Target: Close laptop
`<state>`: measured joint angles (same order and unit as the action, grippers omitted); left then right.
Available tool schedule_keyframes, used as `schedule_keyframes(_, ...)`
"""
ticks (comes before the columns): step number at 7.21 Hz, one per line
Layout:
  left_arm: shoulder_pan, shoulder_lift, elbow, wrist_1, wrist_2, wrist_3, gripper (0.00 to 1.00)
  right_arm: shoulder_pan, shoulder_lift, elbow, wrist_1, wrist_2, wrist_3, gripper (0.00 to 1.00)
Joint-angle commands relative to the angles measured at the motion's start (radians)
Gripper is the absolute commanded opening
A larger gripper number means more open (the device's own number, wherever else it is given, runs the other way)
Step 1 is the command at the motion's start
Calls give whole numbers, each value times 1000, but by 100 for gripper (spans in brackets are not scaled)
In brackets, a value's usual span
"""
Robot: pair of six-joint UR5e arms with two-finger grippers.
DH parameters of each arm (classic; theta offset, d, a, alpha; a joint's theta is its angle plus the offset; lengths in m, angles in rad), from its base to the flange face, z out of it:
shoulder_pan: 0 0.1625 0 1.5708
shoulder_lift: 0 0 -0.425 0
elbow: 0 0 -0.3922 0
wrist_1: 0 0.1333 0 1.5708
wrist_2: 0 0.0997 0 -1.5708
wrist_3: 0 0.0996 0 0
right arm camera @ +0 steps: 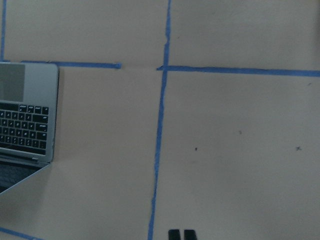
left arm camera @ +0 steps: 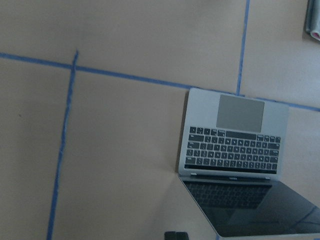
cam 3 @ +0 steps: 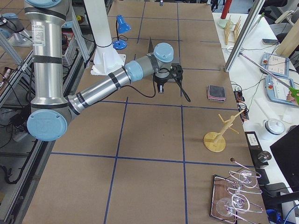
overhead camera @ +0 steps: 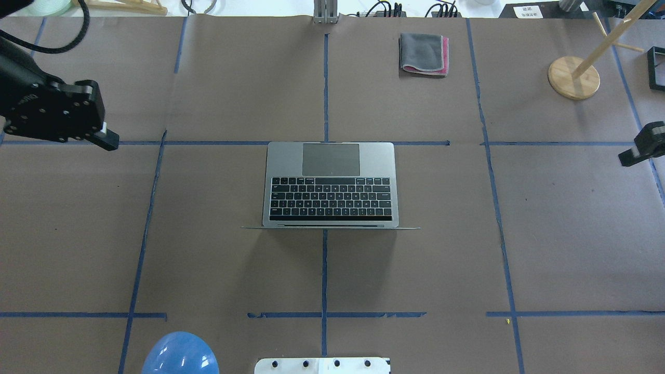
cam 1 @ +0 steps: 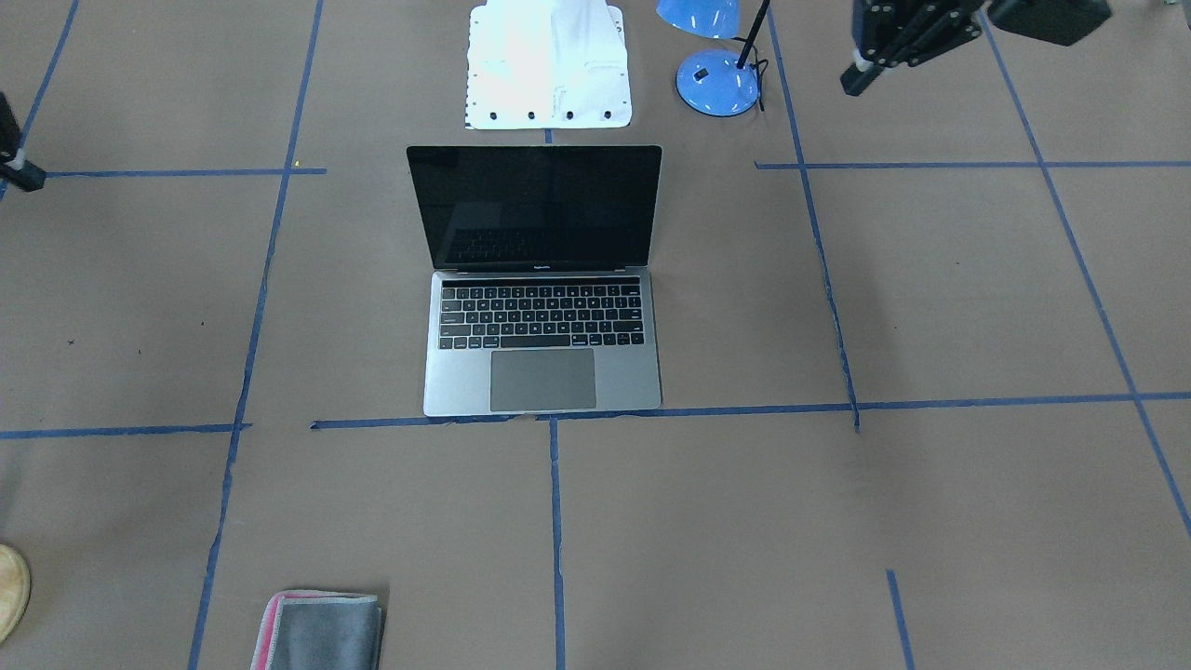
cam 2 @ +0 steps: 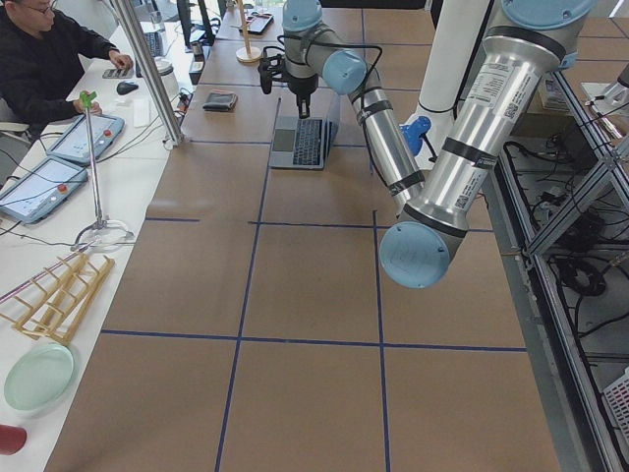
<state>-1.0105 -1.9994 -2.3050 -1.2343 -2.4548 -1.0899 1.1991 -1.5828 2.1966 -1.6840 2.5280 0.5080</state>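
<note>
The laptop point(cam 1: 542, 316) lies open in the middle of the table, silver-grey with a black screen point(cam 1: 537, 207) standing upright, black keys and a grey trackpad. It also shows in the overhead view point(overhead camera: 331, 187), the left wrist view point(left arm camera: 232, 150) and the right wrist view point(right arm camera: 25, 117). My left gripper point(overhead camera: 106, 139) hangs above the table far to the laptop's left, its fingertips point(left arm camera: 176, 235) together and empty. My right gripper point(overhead camera: 631, 156) hangs far to the laptop's right, its fingertips point(right arm camera: 181, 233) together and empty. Neither touches the laptop.
A folded grey-and-pink cloth point(overhead camera: 423, 53) lies at the table's far side. A blue desk lamp point(cam 1: 716, 82) stands beside the white robot base point(cam 1: 549, 65), behind the laptop's lid. A wooden stand point(overhead camera: 573, 78) is at the far right.
</note>
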Motion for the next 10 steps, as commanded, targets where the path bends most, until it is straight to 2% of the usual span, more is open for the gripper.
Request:
schedule_keyframes(1,142,-65,-13,-2,7,-153,0,-228,111,90,0,-12,282,1)
schedule_keyframes(2,214,-87,-10,-5,49,-203,0,-342,153,100,35,-55,373,1)
schedule_keyframes(3,302,-110,-7,-8,110,-246,0,-448,168,109,94,-125,477,1)
schedule_keyframes(5,403,-151,4,-10,173,-306,0,-643,168,120,231,-288,671,1)
schedule_keyframes(7,460,-173,42,-14,219,-327,0,-763,184,126,231,-403,708,1)
schedule_keyframes(10,552,-191,123,-85,353,-334,0,-906,265,62,234,-692,794,2)
